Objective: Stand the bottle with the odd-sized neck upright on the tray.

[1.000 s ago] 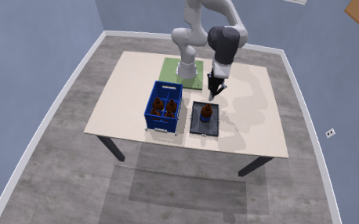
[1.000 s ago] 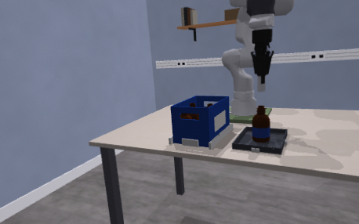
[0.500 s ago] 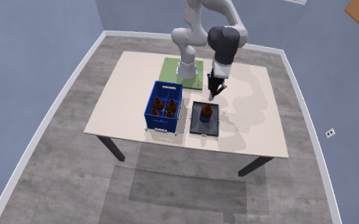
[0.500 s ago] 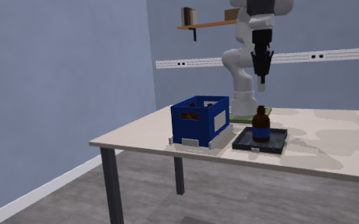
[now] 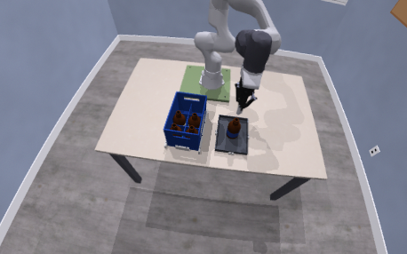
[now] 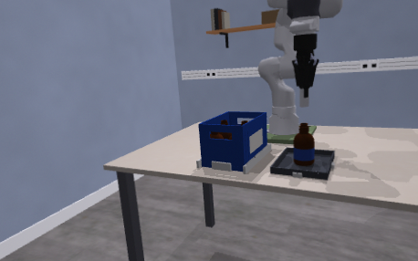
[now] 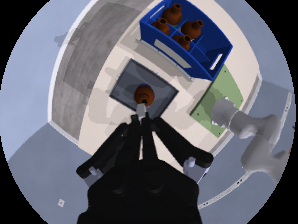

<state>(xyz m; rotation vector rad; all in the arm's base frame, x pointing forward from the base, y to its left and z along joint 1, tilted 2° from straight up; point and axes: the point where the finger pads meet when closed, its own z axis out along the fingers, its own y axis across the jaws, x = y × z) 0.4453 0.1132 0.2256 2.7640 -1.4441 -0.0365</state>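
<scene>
Blue-walled room, pale desk. Lone bottle upright on tray, long axis vertical, beside crate with four bottles. Pincer clenched on nothing, well above bottle, pointing down.

We can read no text, brand, number or sign anywhere. The bottle on the tray carries a blue band with no lettering we can make out, and the pale panels on the crate beside the tray look blank.
</scene>
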